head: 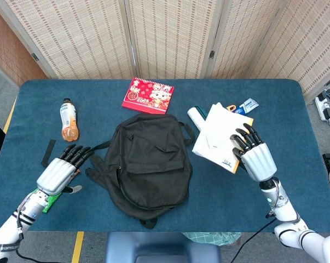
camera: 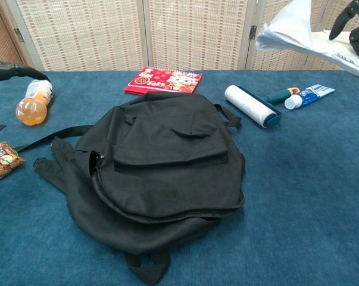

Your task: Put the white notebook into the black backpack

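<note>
White notebook (head: 219,137) gripped by right hand (head: 253,154), hiding lint roller (partly); left hand (head: 61,171) spread, empty.

Backpack (head: 149,164) is lying unzipped and hogging the middle of the table (head: 296,131). Lint roller (camera: 249,105) and toothpaste (camera: 309,95) are crowding its right side, red booklet (head: 148,95) sitting behind it. Right front stretch is staying open for a hand.
</note>
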Robot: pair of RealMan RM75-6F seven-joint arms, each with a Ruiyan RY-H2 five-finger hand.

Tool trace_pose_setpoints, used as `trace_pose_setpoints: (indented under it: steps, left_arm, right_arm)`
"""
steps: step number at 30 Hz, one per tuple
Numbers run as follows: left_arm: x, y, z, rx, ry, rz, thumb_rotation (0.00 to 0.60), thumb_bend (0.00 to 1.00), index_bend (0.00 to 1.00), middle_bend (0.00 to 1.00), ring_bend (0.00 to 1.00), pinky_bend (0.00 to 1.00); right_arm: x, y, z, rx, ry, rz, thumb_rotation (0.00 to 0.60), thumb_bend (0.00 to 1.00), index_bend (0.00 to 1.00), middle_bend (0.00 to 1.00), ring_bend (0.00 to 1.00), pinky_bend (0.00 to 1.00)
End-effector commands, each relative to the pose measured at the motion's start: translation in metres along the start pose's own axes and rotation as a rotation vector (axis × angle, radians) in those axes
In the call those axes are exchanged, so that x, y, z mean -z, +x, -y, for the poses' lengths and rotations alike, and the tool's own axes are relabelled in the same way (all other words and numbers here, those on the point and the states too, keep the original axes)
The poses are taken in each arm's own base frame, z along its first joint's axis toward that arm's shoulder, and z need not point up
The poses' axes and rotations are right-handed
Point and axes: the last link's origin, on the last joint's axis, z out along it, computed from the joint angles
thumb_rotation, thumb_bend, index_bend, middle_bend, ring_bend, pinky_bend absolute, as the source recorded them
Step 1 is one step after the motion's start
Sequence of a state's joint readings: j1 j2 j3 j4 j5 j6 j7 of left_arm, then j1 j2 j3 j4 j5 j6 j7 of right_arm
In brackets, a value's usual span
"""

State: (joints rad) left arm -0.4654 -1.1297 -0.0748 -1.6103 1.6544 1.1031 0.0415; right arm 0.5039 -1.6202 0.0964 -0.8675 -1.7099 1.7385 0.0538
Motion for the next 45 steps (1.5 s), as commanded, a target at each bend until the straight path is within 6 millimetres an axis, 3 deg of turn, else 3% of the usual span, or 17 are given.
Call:
trace_pose_setpoints:
  steps: [1,11,19,26,37,45]
  left_arm:
    - [-0.014,-0.007,-0.018,-0.011,-0.093,0.059,0.6,0.08,0.12,0.1,0.09,0.07]
    - [-0.043,-0.034,-0.07,-0.002,-0.309,0.168,0.6,0.1,0.18,0.1,0.09,0.07]
    - [-0.079,-0.047,-0.092,0.024,-0.34,0.174,0.6,0.15,0.22,0.1,0.09,0.07]
    - [-0.092,-0.06,-0.103,0.062,-0.333,0.206,0.6,0.17,0.28,0.11,0.1,0.07]
    - [-0.098,-0.071,-0.103,0.176,-0.319,0.133,0.6,0.36,0.5,0.23,0.2,0.12]
    - [-0.108,-0.072,-0.096,0.364,-0.249,0.028,0.6,0.49,0.62,0.34,0.28,0.17]
  right_arm:
    - [-0.001,0.016,0.002,0.024,0.043,-0.001,0.6,0.62,0.78,0.43,0.27,0.19]
    - [0.003,0.038,0.019,0.032,0.14,0.039,0.6,0.62,0.78,0.43,0.27,0.19]
    - [0.014,0.039,0.025,0.01,0.153,0.095,0.6,0.62,0.78,0.43,0.27,0.19]
    - [0.019,0.038,0.026,0.008,0.158,0.125,0.6,0.62,0.78,0.43,0.27,0.19]
    - [0.022,0.037,0.027,-0.006,0.158,0.134,0.6,0.62,0.77,0.43,0.27,0.2]
    - [0.022,0.046,0.033,-0.051,0.189,0.095,0.6,0.62,0.77,0.43,0.27,0.2]
